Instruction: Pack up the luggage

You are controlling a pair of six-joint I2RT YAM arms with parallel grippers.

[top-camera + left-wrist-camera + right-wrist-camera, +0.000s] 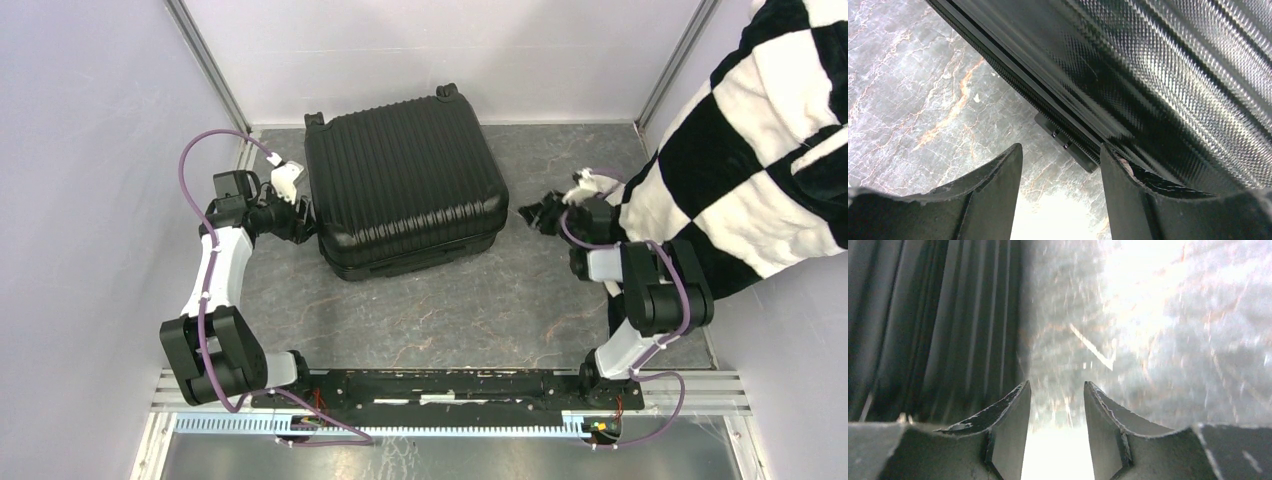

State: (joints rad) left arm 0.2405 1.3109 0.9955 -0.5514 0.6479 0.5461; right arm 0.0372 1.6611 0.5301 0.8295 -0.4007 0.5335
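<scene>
The luggage (405, 185), a large black ribbed hard-shell suitcase, lies flat and closed at the back middle of the table, caster wheels toward the far wall. My left gripper (303, 215) is open at its left side; in the left wrist view (1060, 160) the zipper seam and a small black tab (1068, 145) lie just ahead of the fingers, nothing between them. My right gripper (530, 214) is open and empty, a short way off the suitcase's right side. The ribbed shell (933, 325) fills the left of the blurred right wrist view.
A black-and-white checked blanket hangs at the right, beside the right arm. Pale walls close the left, back and right. The marbled table top (470, 310) stretches in front of the suitcase.
</scene>
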